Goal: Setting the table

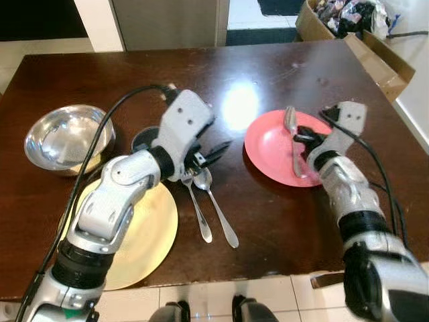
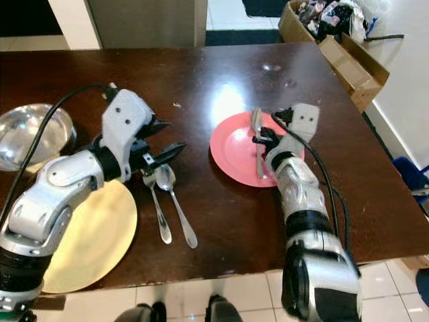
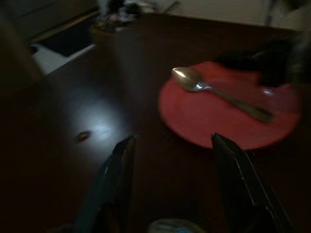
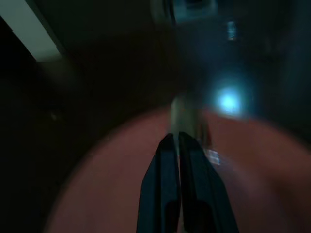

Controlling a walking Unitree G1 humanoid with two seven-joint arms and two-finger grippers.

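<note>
The right claw (image 2: 263, 140) hovers over the red plate (image 2: 231, 151), its fingers (image 4: 167, 194) pressed together with the tips just beside the handle of the spoon (image 2: 257, 137) that lies across the plate; whether they touch it I cannot tell. The left claw (image 1: 218, 153) hangs above the table (image 1: 268, 74) with its fingers (image 3: 119, 174) spread and nothing between them. Beneath and behind that claw's arm lies the yellow plate (image 1: 151, 231). Further off on its outer side sits the steel bowl (image 1: 67, 137). Just under the left claw's wrist a fork and a spoon (image 1: 208, 204) lie side by side, between the yellow plate and the red one. A small dark dish (image 1: 144, 139) sits near the bowl, partly hidden by the arm.
</note>
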